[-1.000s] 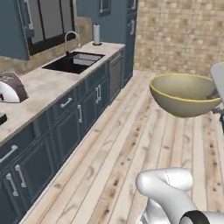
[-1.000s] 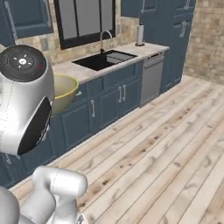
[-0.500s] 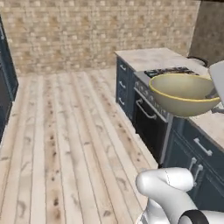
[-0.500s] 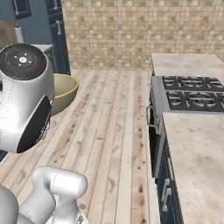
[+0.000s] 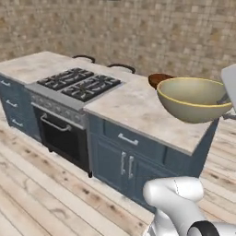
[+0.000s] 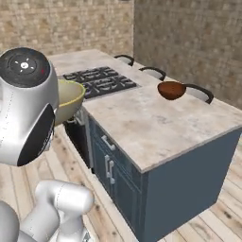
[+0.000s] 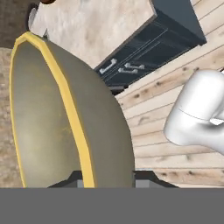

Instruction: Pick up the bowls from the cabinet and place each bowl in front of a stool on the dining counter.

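While the claw [image 7: 107, 181] stays low at the edge of the hand view, you can see its two dark tips pinched nearly together on the yellowish rim of the olive-beige bowl [image 5: 193, 98], one tip inside the rim, one outside. You have that bowl in the grip, carried off any surface, mouth upward in the left base view.

Past the bowl, on the far side from the claw, lies the dining counter [image 5: 138, 108] with its beige marbled top on a dark blue base; in the left base view the held bowl overlaps the right part of its far edge. Farther across that top sits the reddish-brown bowl [image 6: 171, 90], upright near the far edge, well apart from the one you hold. Just beyond it, curved black stool backs [image 6: 198, 88] rise behind the counter's far edge. The gas cooktop [image 5: 80, 83] is set into the stone farther along, over an oven door in the blue base. Pale wood flooring [image 5: 41, 193] runs below, a stone-tiled wall [image 5: 138, 32] behind.
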